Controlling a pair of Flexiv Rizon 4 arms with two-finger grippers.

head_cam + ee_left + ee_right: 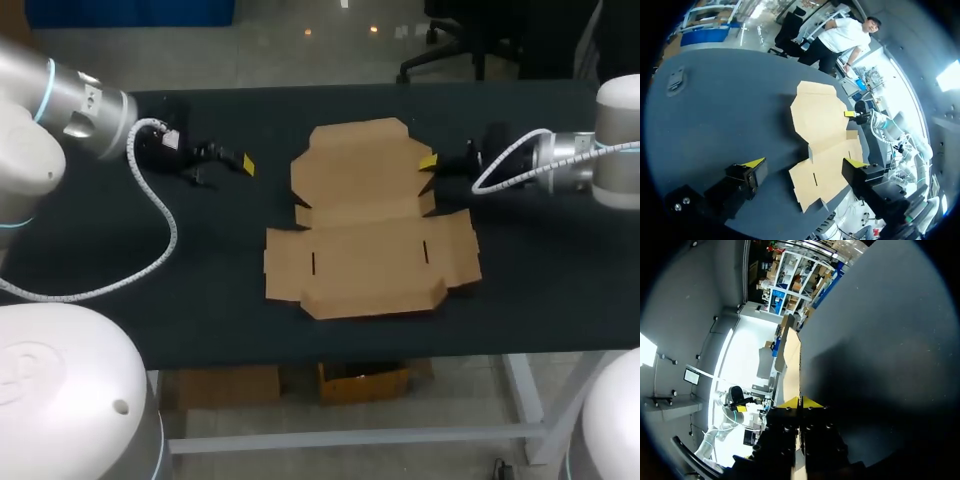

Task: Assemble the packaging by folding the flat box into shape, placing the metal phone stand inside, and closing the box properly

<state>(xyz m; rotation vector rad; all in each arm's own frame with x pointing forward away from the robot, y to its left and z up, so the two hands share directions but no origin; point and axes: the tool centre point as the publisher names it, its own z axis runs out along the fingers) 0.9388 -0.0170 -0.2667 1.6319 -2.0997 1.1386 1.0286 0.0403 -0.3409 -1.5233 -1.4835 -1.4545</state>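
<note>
Flat box (370, 230) lies unfolded mid-worktop (200, 270). Right end effector (428, 163) is clamped on box's far right flap edge. Left end effector (804, 163), fingers apart, sits left of box, clear of it.

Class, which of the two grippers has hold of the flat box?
The right gripper: it is shut on the edge of the box. The left gripper stands open, apart from it.
</note>
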